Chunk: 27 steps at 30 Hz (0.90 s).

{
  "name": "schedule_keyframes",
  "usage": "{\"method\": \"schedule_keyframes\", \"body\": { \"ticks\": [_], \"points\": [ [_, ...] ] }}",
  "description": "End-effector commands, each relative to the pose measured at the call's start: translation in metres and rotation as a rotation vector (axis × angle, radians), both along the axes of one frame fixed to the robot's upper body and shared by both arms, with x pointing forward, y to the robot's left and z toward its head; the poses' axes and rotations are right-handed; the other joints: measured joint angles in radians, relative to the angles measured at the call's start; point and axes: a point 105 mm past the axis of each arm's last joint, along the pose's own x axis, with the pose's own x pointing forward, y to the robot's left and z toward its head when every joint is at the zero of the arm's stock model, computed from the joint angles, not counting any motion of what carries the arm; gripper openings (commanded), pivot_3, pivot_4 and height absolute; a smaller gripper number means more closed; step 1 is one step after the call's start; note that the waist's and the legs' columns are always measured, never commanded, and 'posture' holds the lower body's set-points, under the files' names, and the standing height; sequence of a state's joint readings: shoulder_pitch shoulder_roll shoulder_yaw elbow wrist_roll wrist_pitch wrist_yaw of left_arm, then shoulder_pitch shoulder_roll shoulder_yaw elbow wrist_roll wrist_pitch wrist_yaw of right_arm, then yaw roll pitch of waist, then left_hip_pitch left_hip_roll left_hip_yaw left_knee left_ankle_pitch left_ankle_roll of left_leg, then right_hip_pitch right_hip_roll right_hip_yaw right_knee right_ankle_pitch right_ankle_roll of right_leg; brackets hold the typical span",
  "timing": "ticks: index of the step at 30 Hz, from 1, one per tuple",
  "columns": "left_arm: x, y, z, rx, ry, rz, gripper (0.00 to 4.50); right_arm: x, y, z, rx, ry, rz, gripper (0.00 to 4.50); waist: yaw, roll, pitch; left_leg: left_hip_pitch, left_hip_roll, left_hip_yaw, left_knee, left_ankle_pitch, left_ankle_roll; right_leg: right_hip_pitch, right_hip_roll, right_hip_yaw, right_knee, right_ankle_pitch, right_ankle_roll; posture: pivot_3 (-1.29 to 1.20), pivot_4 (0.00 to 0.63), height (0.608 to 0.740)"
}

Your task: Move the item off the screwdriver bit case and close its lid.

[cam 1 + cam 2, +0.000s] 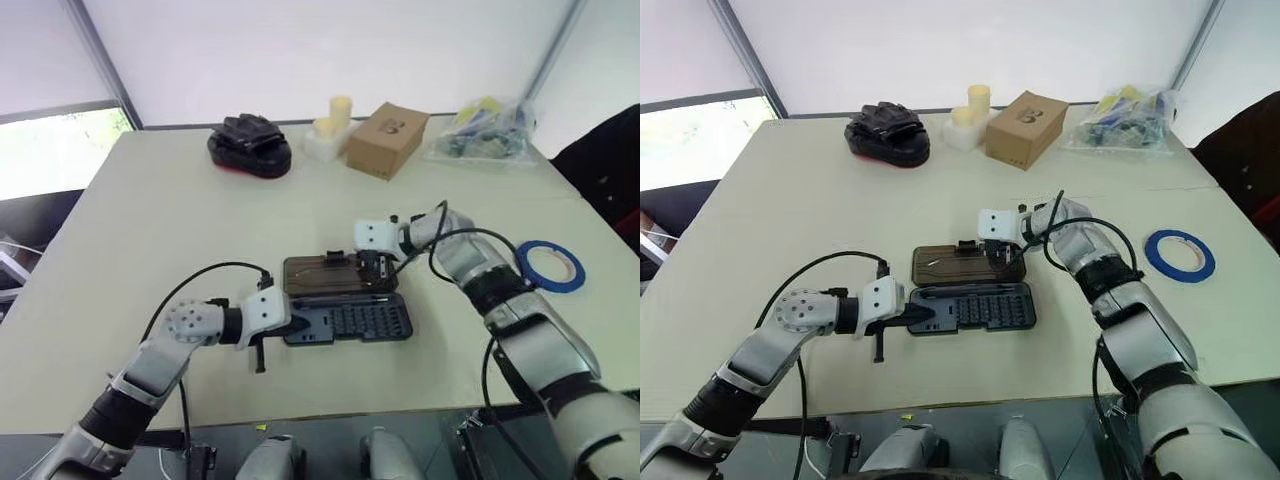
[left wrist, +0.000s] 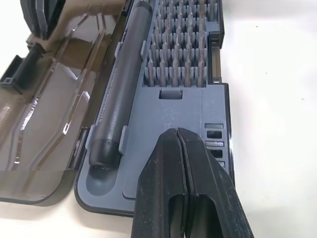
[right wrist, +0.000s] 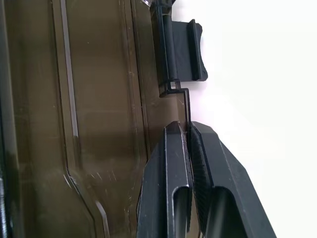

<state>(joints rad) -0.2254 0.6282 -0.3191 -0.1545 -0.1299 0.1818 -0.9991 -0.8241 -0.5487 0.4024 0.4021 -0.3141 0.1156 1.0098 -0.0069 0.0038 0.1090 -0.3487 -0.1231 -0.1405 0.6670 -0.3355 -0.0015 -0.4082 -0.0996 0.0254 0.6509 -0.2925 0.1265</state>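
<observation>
Blue tape roll [image 1: 551, 265] with white core lies flat on the table, well right of the flat dark grey bit case [image 1: 346, 319]: removal done. Smoky-brown translucent lid [image 1: 330, 273] lies open on the far side; long axis left-right. Right gripper [image 3: 189, 133] pinches the lid's far edge; left gripper [image 2: 183, 145], fingers together, presses the case's left end.

No legible text anywhere; brown cardboard box [image 1: 387, 140] at far side of bench [image 1: 150, 230] carried dark printed mark, too small to read
</observation>
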Motion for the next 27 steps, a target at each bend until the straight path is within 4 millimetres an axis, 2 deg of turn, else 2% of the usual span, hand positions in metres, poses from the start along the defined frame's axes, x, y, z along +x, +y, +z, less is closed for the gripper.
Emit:
{"method": "schedule_keyframes", "body": {
  "ticks": [1,4,10,15,18,21,24,27],
  "points": [
    [-0.005,0.015,-0.028,0.085,0.095,0.04,0.0,-0.004,-0.005,0.055,0.051,-0.228,-0.065,0.03,-0.003,0.001,0.0,-0.005,0.0,0.0,0.0,0.0,0.0,-0.005,0.0,0.0,0.0,0.0,0.0,0.0,0.15,0.74],
    [-0.004,0.018,-0.03,0.094,0.099,0.036,0.0,-0.02,-0.006,0.068,0.055,-0.296,-0.102,0.03,0.0,0.002,0.002,-0.008,0.0,0.0,0.0,0.0,-0.001,-0.007,0.0,0.0,0.0,0.0,0.0,0.0,0.15,0.74],
    [-0.003,0.022,-0.031,0.096,0.098,0.038,0.0,-0.036,-0.005,0.075,0.064,-0.347,-0.149,0.03,0.001,0.002,0.005,-0.008,0.0,0.0,0.0,0.0,-0.001,-0.006,0.0,0.0,-0.002,0.0,0.0,0.0,0.15,0.74],
    [0.002,0.024,-0.024,0.028,0.14,0.097,0.0,-0.043,0.002,0.071,0.019,-0.382,-0.121,0.03,0.001,0.002,0.011,-0.008,0.0,0.0,0.0,0.0,-0.001,-0.006,0.0,0.0,-0.002,0.0,0.0,0.0,0.15,0.74],
    [0.005,0.023,-0.012,-0.064,0.194,0.135,0.0,-0.044,0.002,0.067,0.01,-0.373,-0.124,0.03,0.0,0.002,0.013,-0.008,0.0,0.0,0.0,0.0,-0.001,-0.006,0.0,0.0,-0.002,0.0,0.0,0.0,0.15,0.74],
    [0.008,0.026,0.02,-0.265,0.282,0.163,0.0,-0.042,-0.002,0.066,0.002,-0.373,-0.141,0.03,-0.001,0.001,0.017,-0.008,0.0,0.0,0.0,0.0,-0.001,-0.006,0.0,0.0,-0.002,0.0,0.0,0.0,0.15,0.74],
    [0.016,0.045,0.052,-0.421,0.362,0.206,0.0,-0.04,-0.005,0.068,-0.01,-0.387,-0.151,0.03,-0.004,-0.002,0.02,-0.013,0.0,0.0,0.0,0.001,-0.001,-0.012,0.0,-0.001,-0.001,0.0,0.0,0.0,0.15,0.74],
    [0.029,0.065,0.071,-0.504,0.373,0.278,0.0,-0.038,-0.006,0.069,-0.01,-0.392,-0.16,0.03,-0.009,-0.003,0.021,-0.025,0.0,0.0,0.003,0.001,-0.002,-0.024,0.0,-0.001,0.003,0.0,0.0,0.0,0.15,0.74]
  ]
}}
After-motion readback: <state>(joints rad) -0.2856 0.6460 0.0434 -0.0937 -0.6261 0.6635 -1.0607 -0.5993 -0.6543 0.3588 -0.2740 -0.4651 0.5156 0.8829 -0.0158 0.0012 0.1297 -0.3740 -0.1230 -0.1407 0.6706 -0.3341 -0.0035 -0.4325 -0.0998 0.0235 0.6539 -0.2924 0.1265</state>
